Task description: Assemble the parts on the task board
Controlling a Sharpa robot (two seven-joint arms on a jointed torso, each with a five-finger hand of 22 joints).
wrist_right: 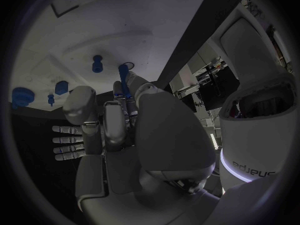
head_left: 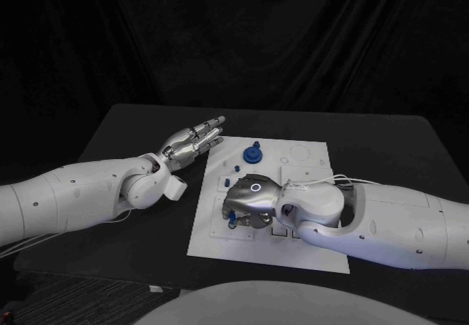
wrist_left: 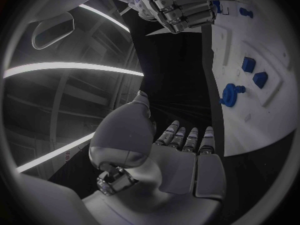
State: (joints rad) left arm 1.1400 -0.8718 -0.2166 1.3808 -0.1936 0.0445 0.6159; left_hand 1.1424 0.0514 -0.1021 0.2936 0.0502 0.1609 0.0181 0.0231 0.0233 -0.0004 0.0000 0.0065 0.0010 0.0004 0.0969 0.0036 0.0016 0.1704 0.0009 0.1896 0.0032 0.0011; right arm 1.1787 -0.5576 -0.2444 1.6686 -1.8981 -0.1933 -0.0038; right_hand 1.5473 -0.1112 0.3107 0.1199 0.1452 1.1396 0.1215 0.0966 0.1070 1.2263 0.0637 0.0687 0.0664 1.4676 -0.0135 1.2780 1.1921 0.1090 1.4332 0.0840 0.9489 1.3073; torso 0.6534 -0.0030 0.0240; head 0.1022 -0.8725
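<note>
My right hand point(head_left: 250, 202) is over the near part of the task board point(head_left: 303, 252); its fingers pinch a thin blue part point(wrist_right: 123, 83) that points away from the palm, toward the board; my left hand point(head_left: 192, 142) is open beside the board's far left edge, farther from the job.

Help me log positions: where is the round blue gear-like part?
In the head view, the round blue gear-like part stands on the white task board's far half, just beside the left hand's fingertips.

Your left hand point(head_left: 190, 143) lies flat, fingers straight and holding nothing; your right hand point(head_left: 249, 203) curls downward, pinching something blue.
</note>
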